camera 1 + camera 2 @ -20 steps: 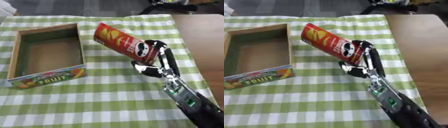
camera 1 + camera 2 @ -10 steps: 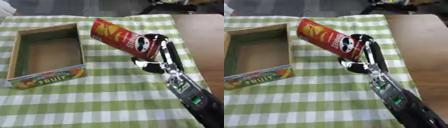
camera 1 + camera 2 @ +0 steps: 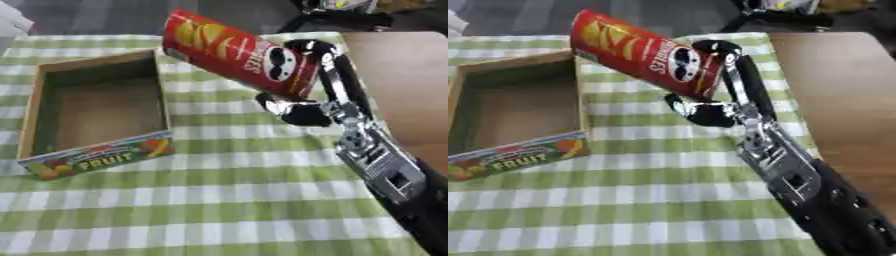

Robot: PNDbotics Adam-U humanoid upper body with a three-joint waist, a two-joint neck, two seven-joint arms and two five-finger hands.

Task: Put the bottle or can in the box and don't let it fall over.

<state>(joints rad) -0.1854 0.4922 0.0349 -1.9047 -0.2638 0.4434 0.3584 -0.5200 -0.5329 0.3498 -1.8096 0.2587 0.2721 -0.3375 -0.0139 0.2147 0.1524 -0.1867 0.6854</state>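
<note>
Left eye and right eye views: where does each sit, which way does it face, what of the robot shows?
Left eye view: in the head, looking down at the checked cloth with the box; the right hand comes in from lower right, curled round the tilted red can.
Right eye view: beside it in the head, facing the same way; the box is cut off at the left edge.
Shared: the same can, box, cloth and right hand; the left hand shows in neither.

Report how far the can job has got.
Done: the right robot hand has grasped the red cylindrical chip can, fingers and thumb curled round it. In hand: the can hangs tilted above the green checked cloth, beside the box. Left: stand it upright inside the empty cardboard fruit box.
</note>
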